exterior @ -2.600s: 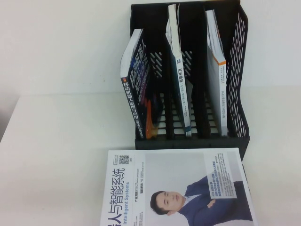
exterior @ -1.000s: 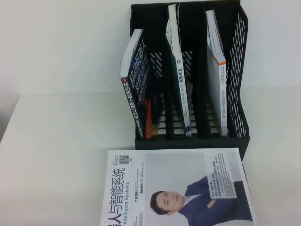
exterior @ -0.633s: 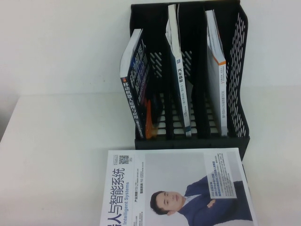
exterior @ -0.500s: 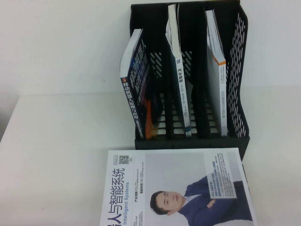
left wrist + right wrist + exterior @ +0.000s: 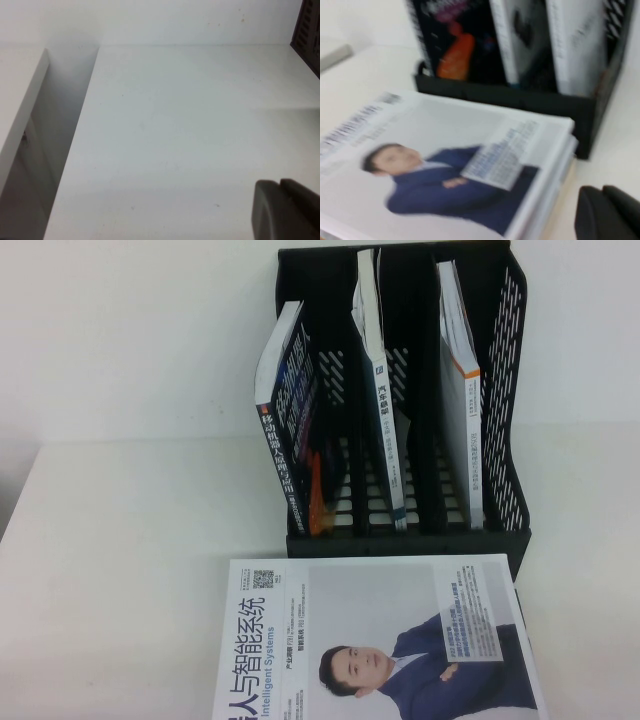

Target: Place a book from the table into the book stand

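A large white magazine-style book (image 5: pixel 380 640) with a man in a blue suit on its cover lies flat at the table's front, just before the black three-slot book stand (image 5: pixel 505 530). It also shows in the right wrist view (image 5: pixel 445 170), with the stand (image 5: pixel 520 97) behind it. Neither gripper shows in the high view. My right gripper (image 5: pixel 601 190) is shut and empty, held well above the table in front of the book. My left gripper (image 5: pixel 279 183) is shut and empty over bare table, left of the stand's corner (image 5: pixel 307 30).
The stand holds a dark leaning book (image 5: pixel 290 430) in the left slot, a white-blue book (image 5: pixel 380 390) in the middle and a white book (image 5: pixel 460 400) in the right. The table's left edge (image 5: pixel 70 150) drops to a gap.
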{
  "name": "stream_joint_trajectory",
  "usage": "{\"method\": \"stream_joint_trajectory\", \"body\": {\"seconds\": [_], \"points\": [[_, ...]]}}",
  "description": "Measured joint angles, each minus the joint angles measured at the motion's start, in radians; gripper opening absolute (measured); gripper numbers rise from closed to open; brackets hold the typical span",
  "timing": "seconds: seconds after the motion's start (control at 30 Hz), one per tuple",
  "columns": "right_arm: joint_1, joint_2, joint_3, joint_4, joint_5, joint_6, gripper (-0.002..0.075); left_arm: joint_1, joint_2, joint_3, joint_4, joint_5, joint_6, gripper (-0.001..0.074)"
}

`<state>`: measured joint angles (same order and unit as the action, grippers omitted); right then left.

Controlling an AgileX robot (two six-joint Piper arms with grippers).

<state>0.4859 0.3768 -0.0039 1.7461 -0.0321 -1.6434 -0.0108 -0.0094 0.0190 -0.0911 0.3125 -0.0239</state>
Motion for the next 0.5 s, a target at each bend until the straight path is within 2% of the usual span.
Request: {"method": "stream_joint_trajectory", "body": {"seconds": [0.27, 0.43, 0.5], "points": [[0.000, -0.011, 0.030, 0.000, -0.071, 0.018, -0.0001, 0.000, 0.000, 0.000, 0.000, 0.003, 0.000, -0.0002], [0.000, -0.011, 0.030, 0.000, -0.041, 0.251, -0.0002, 0.000, 0.000, 0.000, 0.000, 0.005, 0.000, -0.0002], [0.000, -0.011, 0.030, 0.000, -0.025, 0.286, -0.0002, 0.000, 0.000, 0.000, 0.000, 0.005, 0.000, -0.0002]]}}
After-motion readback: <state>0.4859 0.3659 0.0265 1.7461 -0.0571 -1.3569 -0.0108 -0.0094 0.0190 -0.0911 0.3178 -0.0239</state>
